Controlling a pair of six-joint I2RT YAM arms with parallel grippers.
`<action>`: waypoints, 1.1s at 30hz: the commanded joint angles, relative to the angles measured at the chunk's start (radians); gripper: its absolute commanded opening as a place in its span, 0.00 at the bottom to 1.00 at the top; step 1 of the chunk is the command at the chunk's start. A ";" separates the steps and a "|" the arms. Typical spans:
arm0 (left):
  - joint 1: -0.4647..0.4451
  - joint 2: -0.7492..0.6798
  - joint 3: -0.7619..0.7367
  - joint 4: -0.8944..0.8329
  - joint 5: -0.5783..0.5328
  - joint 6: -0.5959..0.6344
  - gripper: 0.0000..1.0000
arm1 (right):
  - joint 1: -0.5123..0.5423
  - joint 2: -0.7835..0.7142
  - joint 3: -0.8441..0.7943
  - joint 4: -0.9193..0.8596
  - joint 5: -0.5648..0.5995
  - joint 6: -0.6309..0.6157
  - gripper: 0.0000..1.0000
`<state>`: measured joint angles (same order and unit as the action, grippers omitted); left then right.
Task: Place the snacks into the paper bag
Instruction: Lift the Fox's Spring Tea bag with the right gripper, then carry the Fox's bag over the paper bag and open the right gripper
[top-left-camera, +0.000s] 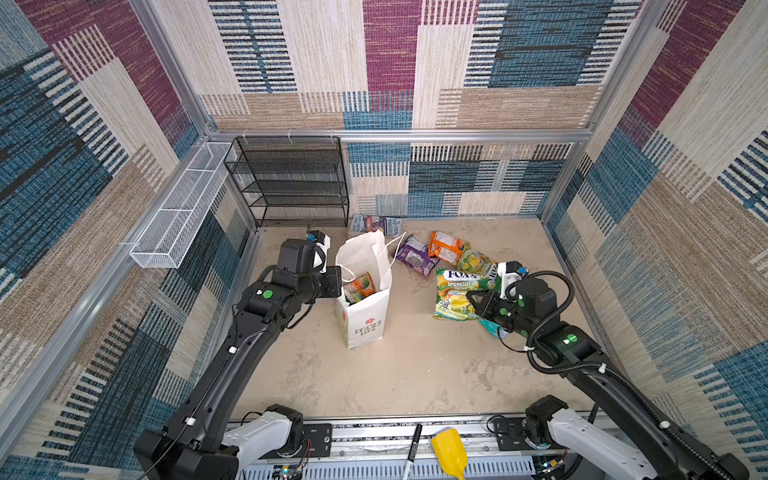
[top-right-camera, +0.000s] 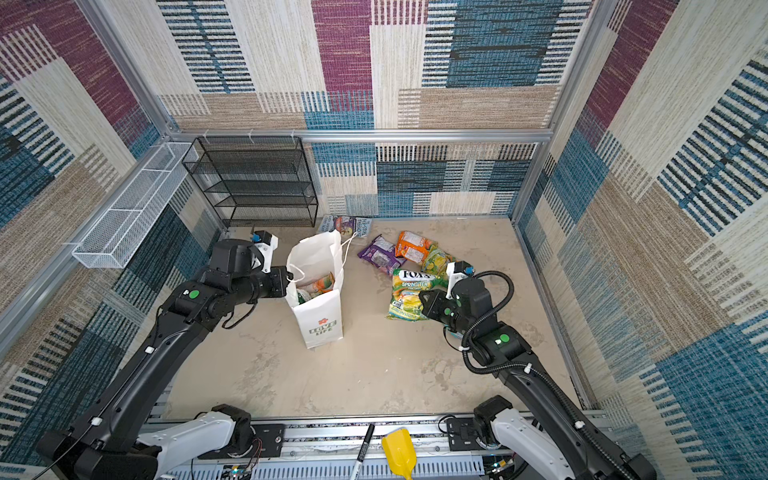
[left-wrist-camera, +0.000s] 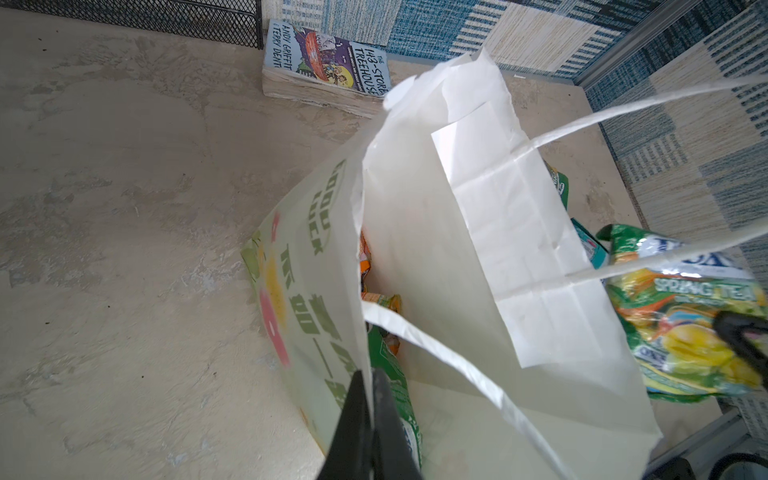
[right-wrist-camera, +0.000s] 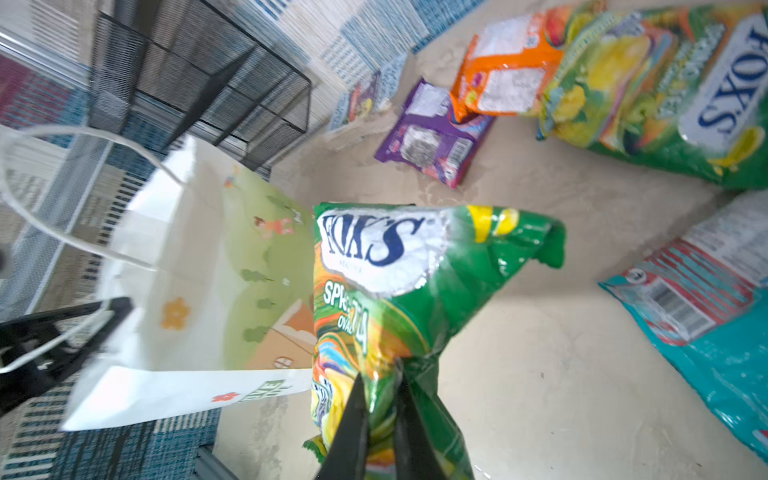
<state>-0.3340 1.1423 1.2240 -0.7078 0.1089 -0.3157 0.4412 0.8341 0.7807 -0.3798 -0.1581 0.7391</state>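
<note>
We see our right gripper (right-wrist-camera: 379, 376) clamped on the FOX'S SPRING TEA packet (right-wrist-camera: 407, 266), left gripper (left-wrist-camera: 366, 376) pinching the LOVE LIFE paper bag (top-left-camera: 365, 316) wall.

In both top views we looked steeply down from high above the near edge toward the back wall (top-left-camera: 478, 183), with the whole floor (top-left-camera: 415, 374) in sight. Our left wrist view hung close over the paper bag (left-wrist-camera: 519, 249), our right close behind the Spring Tea packet (right-wrist-camera: 395, 270); all four shared both.
</note>
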 joint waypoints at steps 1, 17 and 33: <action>0.005 0.003 0.010 0.064 0.025 -0.014 0.00 | 0.006 0.011 0.128 0.032 -0.038 -0.037 0.00; 0.009 0.016 -0.002 0.070 0.002 -0.017 0.00 | 0.279 0.401 0.735 0.043 0.051 -0.158 0.00; 0.015 0.019 0.004 0.045 -0.069 -0.023 0.00 | 0.413 0.828 0.999 -0.110 0.211 -0.242 0.00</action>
<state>-0.3225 1.1625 1.2236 -0.7002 0.0784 -0.3309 0.8436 1.6344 1.7733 -0.4847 0.0059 0.5220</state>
